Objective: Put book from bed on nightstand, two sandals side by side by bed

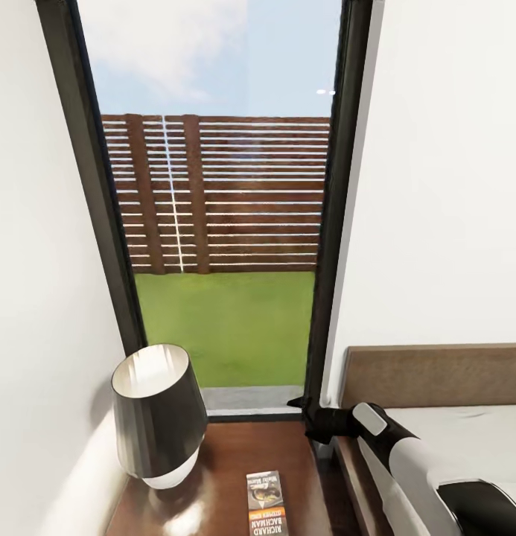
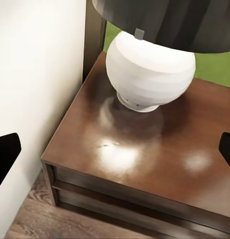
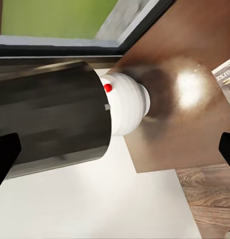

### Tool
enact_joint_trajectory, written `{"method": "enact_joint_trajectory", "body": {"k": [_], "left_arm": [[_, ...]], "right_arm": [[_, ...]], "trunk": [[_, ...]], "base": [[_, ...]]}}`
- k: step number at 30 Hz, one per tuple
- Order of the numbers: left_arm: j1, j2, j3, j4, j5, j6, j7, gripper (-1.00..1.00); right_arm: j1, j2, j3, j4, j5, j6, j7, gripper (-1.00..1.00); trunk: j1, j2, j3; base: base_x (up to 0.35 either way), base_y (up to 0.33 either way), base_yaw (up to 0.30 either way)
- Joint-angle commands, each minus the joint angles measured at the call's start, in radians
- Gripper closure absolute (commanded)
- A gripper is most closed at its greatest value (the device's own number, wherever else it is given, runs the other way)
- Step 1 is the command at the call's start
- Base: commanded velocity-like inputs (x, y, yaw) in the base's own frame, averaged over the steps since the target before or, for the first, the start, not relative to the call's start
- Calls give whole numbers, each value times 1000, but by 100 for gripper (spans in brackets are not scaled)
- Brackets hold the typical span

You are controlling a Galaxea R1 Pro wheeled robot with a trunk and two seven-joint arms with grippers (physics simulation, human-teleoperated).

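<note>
Book (image 1: 263,505) lies flat on the nightstand (image 1: 228,454), at its front edge beside the lamp (image 1: 159,417). Both grippers spread and empty. Book step looks done; sandals need finding next.

Book (image 1: 262,505) cover on nightstand (image 1: 213,476): "RICHARD BACHMAN" in white on orange-red band; smaller print above unreadable.

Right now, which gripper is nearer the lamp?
Left, probably: the left gripper faces the lamp from the nightstand front corner, and the lamp looks larger there. The right gripper hangs beside the nightstand by the window frame, clear of the lamp.
</note>
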Motion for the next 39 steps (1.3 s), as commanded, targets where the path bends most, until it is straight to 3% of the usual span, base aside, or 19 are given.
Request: {"method": "enact_joint_trajectory", "body": {"k": [1,11,16,17,20,21,24,34,39], "left_arm": [[-1,0,3,1,8,2,-10,-100],[-1,8,4,2,7,50,-8,-100],[-1,12,4,2,7,62,-8,-100],[-1,13,4,2,7,66,-8,-100],[-1,13,3,2,7,68,-8,-100],[-1,14,3,2,7,70,-8,-100],[-1,14,2,3,7,71,-8,-100],[-1,15,1,5,7,72,-7,-100],[-1,15,1,12,7,72,-7,-100]], "right_arm": [[-1,-1,8,2,2,1,7,-100],[-1,-2,13,35,11,1,11,-100],[0,-3,15,53,37,1,12,-100],[0,-3,15,62,66,1,13,-100],[0,-3,16,72,99,1,17,-100],[1,-2,16,84,149,1,33,-100],[2,-2,16,98,188,1,63,-100],[24,-15,16,147,227,-1,145,-100],[38,-27,16,151,244,-2,162,-100]], "trunk": [[-4,6,2],[-42,76,33],[-61,111,49],[-65,118,52],[-77,139,61],[-81,146,65],[-92,167,74],[-130,237,105],[-130,237,105]], "base": [[0,0,0],[0,0,0],[0,0,0],[0,0,0],[0,0,0],[0,0,0],[0,0,0],[0,0,0],[0,0,0]]}}
